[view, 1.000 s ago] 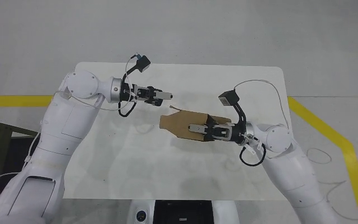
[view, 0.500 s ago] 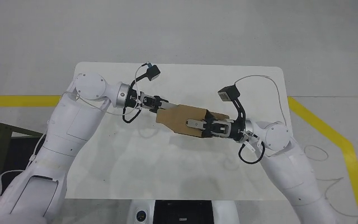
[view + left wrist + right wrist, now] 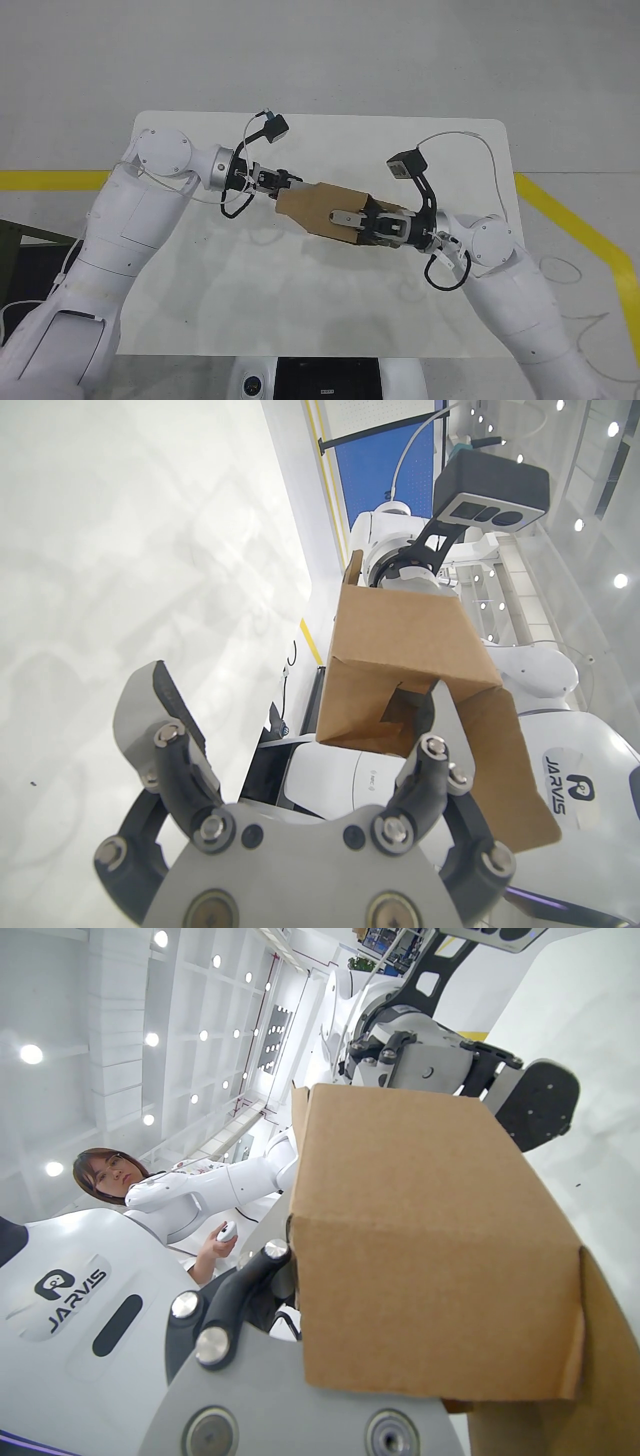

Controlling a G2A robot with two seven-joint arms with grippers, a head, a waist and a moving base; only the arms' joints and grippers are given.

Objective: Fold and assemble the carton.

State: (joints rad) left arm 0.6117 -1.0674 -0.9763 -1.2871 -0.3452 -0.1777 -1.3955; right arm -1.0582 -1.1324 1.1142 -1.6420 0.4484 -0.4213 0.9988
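carton: brown corrugated carton (image 3: 330,210), already opened up into a box-ish tube. It's held up off the white table (image 3: 200,300) and bridges my two grippers.
right gripper: right gripper (image 3: 355,220) is clamped on the end of the carton nearest its own wrist, with one finger lying flat along the outside panel. I'm guessing the other finger is inside, but the cardboard hides it.
left gripper: left gripper (image 3: 300,685) is spread wide at the opposite, open end. One of its fingers (image 3: 445,720) has its tip poked just into the mouth. The other hangs off to the side, touching nothing.
end flap: the end flap (image 3: 505,770) sticks out loose past the mouth, right beside that inserted finger. It isn't folded in.
step in hand: my read is I'm on closing up this open end, with the right side acting as the vise and the left doing the folding.
next move: I reckon the left needs to get behind the loose flap and swing it across the opening. The right has to hold firm so the carton doesn't twist or collapse.
watch out: thin cardboard, so pushing too hard probably caves the wall in.
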